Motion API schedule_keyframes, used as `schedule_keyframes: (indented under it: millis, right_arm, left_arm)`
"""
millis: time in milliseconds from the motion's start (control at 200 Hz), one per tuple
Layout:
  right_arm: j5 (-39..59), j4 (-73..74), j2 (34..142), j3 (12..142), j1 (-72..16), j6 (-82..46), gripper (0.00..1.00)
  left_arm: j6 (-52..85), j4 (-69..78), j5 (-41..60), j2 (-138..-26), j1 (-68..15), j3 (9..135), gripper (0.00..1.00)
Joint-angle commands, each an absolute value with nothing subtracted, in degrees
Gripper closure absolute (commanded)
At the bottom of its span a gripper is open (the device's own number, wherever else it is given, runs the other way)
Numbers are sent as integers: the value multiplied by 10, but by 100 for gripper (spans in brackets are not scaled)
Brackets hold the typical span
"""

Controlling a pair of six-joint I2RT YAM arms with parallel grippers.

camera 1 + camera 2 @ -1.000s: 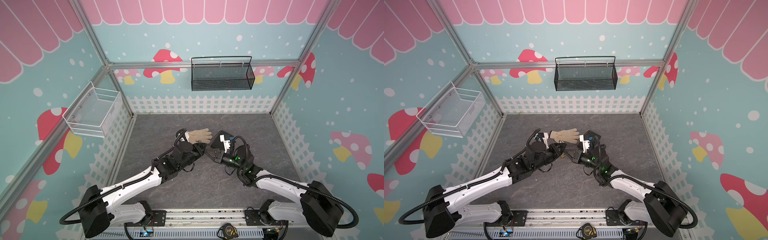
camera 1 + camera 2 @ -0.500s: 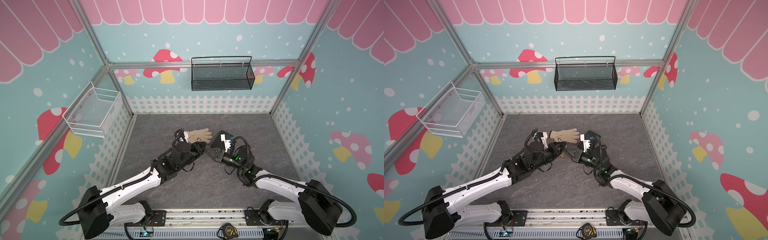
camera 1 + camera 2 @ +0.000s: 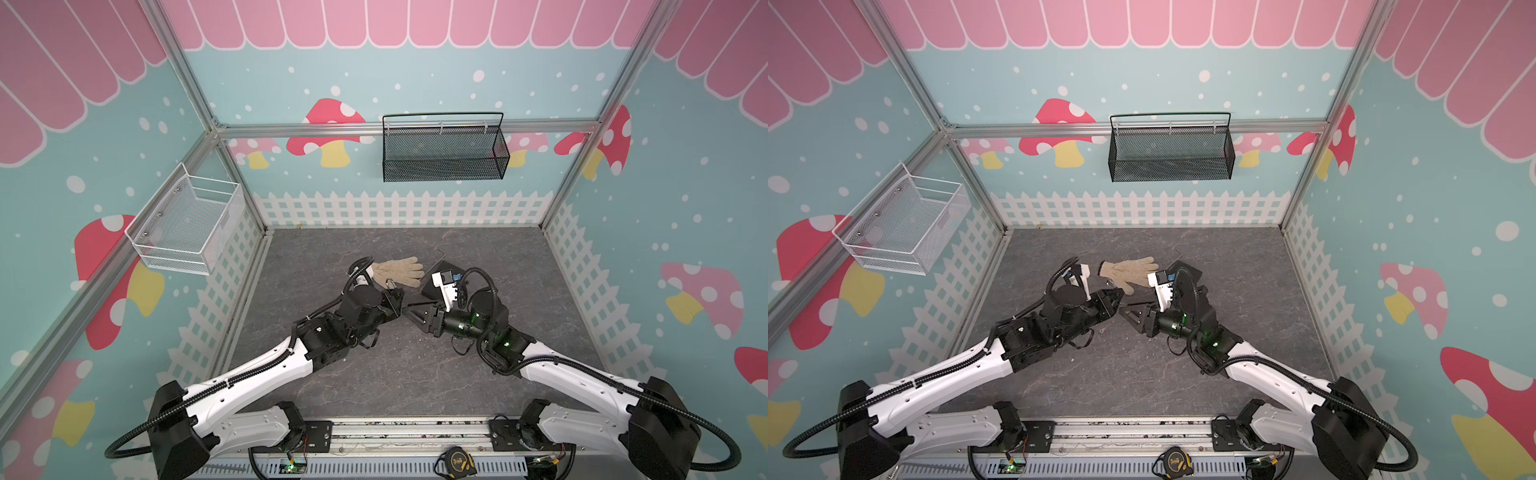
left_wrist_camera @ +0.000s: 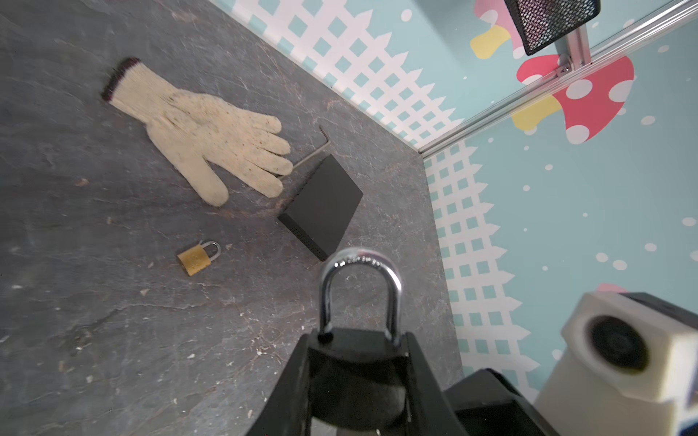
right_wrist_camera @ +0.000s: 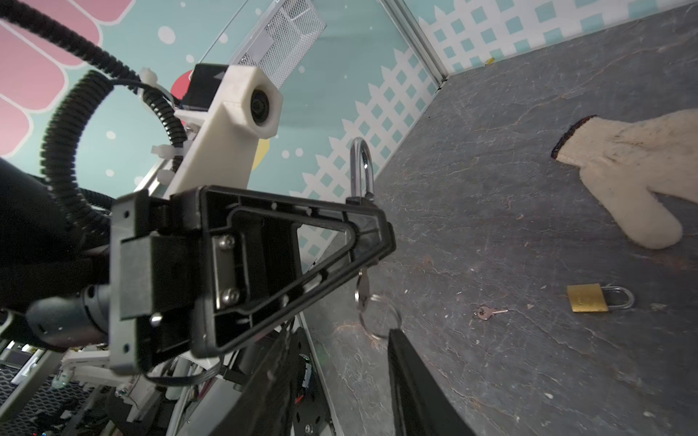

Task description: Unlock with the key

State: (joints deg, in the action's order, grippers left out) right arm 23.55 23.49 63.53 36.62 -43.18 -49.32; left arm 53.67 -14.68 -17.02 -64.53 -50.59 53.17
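The left gripper point(image 4: 357, 349) is clenched on a black padlock point(image 4: 357, 381) with a curved chrome shackle point(image 4: 359, 271). The body of the lock sits between its two jaws. The shackle stands out past the fingertips, and in the left wrist view both of its legs reach the body. In the right wrist view a small silver key point(image 5: 362, 288) comes out of the underside of this lock, just under the left gripper's lower finger, and a thin wire key ring point(image 5: 379, 319) hangs from the key. The right gripper point(image 5: 345, 334) is released: its two black fingers point(image 5: 415, 377) stand apart and nothing is between them. The tip of one finger is just beside the ring, but whether it touches the ring cannot be told. In both top views the two grippers stand tip to tip, very near each other, above the grey stone-patterned floor point(image 3: 395, 374). Some other things lie on the floor beyond the tips of the left gripper. The nearest is a small brass padlock point(image 4: 196, 258), lying flat and well apart from the held lock. Further on lies a cream knitted glove point(image 4: 204, 128) with a dark cuff. A flat black box point(image 4: 325, 205) lies just beside the glove's fingertips, and a thin L-shaped metal hex key point(image 4: 313, 151) lies between the glove and the box. Ahead of the right gripper a second, loose key point(image 5: 489, 312) lies on the floor near the brass padlock.
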Motion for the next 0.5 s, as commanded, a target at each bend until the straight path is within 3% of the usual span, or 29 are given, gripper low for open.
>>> schedule_keyframes:
  millis: [0, 175, 495]
  right_arm:
    - [189, 111, 602, 395, -432, -405, 48]
    - [140, -46, 585, 465, -432, -314, 33]
    - [162, -211, 673, 634, -434, -211, 29]
  left_arm:
    - [433, -169, -233, -616, -505, 528, 100]
    - [251, -83, -246, -563, -505, 445, 100]
    - [35, 219, -150, -501, -505, 254, 100]
